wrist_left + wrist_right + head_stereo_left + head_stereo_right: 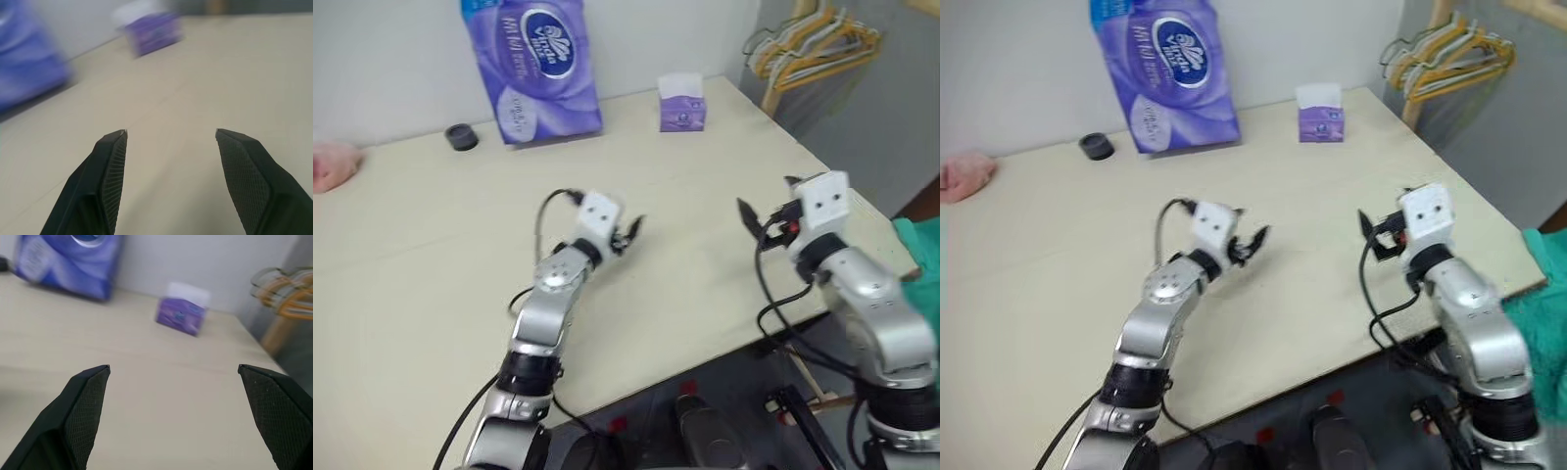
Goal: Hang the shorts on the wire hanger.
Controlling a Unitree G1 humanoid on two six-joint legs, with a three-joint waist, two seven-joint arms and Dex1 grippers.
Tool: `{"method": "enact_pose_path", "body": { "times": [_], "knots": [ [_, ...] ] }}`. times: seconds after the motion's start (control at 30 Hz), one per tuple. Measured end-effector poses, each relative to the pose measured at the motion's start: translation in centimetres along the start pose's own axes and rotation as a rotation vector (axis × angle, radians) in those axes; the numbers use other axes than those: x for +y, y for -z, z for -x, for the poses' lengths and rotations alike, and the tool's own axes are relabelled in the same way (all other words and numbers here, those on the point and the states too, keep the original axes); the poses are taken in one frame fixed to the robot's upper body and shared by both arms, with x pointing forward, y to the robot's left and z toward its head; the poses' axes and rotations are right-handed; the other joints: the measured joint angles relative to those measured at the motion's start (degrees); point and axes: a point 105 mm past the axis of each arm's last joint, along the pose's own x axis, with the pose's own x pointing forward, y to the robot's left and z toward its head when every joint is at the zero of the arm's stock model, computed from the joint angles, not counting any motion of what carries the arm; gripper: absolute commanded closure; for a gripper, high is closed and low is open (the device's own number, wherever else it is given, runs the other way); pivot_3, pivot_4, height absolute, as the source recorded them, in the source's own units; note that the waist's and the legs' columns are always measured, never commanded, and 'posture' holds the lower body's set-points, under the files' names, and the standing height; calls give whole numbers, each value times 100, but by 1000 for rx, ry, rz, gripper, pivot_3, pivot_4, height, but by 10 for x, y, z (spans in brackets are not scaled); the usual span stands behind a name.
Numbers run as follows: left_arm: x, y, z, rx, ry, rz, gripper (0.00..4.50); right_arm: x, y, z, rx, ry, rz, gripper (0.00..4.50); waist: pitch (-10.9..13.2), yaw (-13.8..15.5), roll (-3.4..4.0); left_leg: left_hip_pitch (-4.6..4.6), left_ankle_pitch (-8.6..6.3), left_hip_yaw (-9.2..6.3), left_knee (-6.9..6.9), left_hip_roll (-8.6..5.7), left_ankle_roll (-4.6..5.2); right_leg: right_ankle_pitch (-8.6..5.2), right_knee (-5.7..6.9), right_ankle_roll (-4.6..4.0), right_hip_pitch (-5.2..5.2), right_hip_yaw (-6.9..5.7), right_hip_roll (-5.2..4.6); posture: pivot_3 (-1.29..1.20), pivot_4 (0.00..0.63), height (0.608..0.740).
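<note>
A patch of the teal-green shorts (1540, 304) shows at the far right, beyond and below the table's right edge, beside my right arm. The wire hanger hangs at the back right. My left gripper (631, 233) hovers over the middle of the beige table (685, 196), open, with nothing between its black fingers (110, 161). Over the table's right side my right gripper (766, 201) stands wide open and empty, its fingers (88, 396) far apart. Both grippers point away from me across the tabletop.
A large purple tissue pack (533, 69) and a small purple tissue box (682, 103) stand at the far edge. A black cap (462, 137) and a pink cloth (333, 164) lie far left. Bunched yellow and green hangers (813, 44) hang at the back right.
</note>
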Motion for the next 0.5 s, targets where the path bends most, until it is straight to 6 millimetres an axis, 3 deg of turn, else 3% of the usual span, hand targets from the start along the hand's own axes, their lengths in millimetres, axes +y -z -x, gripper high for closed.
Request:
{"method": "enact_pose_path", "body": {
  "times": [0.1, 0.27, 0.5],
  "knots": [
    [23, 19, 12, 41, -174, 55, 1457, 14, 23, -7, 17, -29, -50, 23, -15, 353, -20, -37, 0, -21, 56, -2, -1, 8, 0, -13, -7, -33, -13, -26, 81, 740],
    [25, 40, 25, 100, -235, 117, 1457, 25, 48, -17, 41, 6, -171, 23, -90, 829, -81, -37, -4, -33, 84, -5, 4, 30, 10, -44, 2, -53, -17, 22, 74, 740],
    [27, 38, 25, 74, -236, 129, 1457, 24, 64, -19, 57, 41, -187, 23, -133, 1035, -85, -36, 24, -99, 89, -1, -23, 51, 32, -78, 15, -141, -14, 73, 81, 740]
  ]
}}
